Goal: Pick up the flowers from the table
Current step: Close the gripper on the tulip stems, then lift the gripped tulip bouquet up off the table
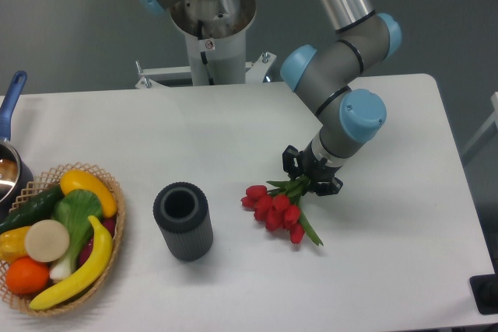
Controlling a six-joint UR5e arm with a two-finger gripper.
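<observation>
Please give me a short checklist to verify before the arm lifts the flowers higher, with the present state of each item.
1. Gripper closed around the stems of the flowers: ok, the jaws sit on both sides of the stems.
2. Firmness of the grasp: cannot tell from this view.
3. Blossoms clear of the table: cannot tell; the red heads hang low and contact is not visible.
4. Dark cylindrical cup away from the flowers: ok, there is a gap between them.
5. Basket of fruit and vegetables out of the way: ok, it is at the far left edge.
</observation>
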